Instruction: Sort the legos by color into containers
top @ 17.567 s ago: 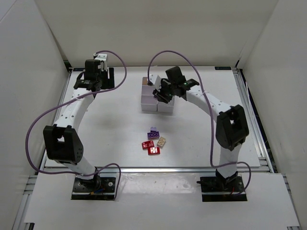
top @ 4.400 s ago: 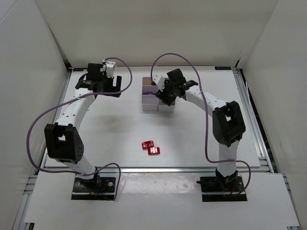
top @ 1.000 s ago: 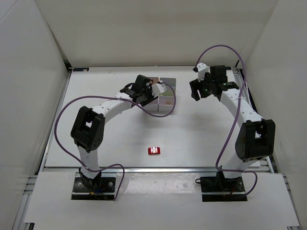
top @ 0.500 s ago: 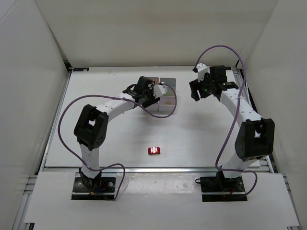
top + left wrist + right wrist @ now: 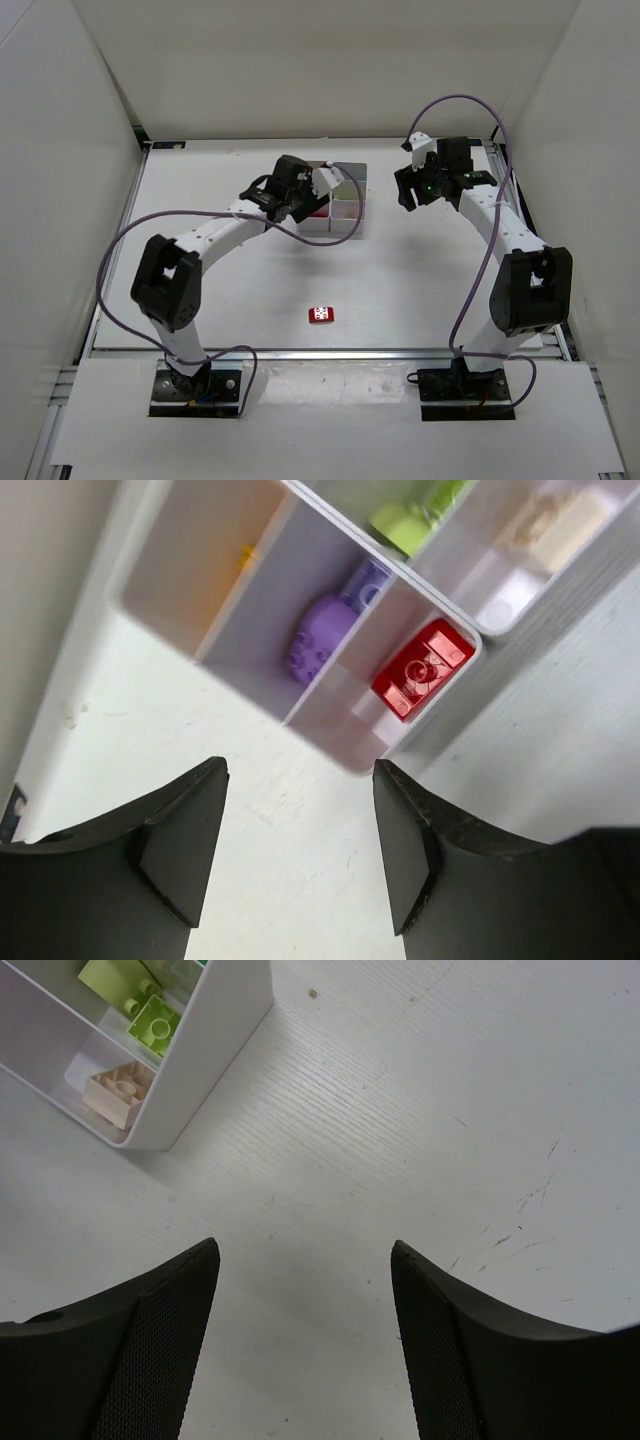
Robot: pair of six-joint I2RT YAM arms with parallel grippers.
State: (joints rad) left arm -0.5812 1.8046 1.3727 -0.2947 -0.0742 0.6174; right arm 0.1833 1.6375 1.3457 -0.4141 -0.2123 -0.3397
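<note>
The white containers (image 5: pixel 346 226) stand at the back middle of the table. In the left wrist view the containers (image 5: pixel 530 620) hold a red lego (image 5: pixel 422 670), a purple lego (image 5: pixel 325 640), a lime lego (image 5: pixel 410 522) and a tan lego (image 5: pixel 556 526), each in its own box. My left gripper (image 5: pixel 308 197) (image 5: pixel 300 772) hangs open and empty just above the block's near-left corner. One red lego (image 5: pixel 321 315) lies alone on the table near the front. My right gripper (image 5: pixel 408 190) (image 5: pixel 305 1250) is open over bare table to the right of the containers (image 5: pixel 215 1030).
A small orange piece (image 5: pixel 246 552) shows in the leftmost box. Lime bricks (image 5: pixel 150 1020) and a tan brick (image 5: pixel 118 1095) show in the right wrist view. White walls enclose the table on three sides. Purple cables loop over both arms.
My left gripper has moved from the back left to over the containers; a red lego now lies in a box. The right arm has moved from over the containers to the back right.
</note>
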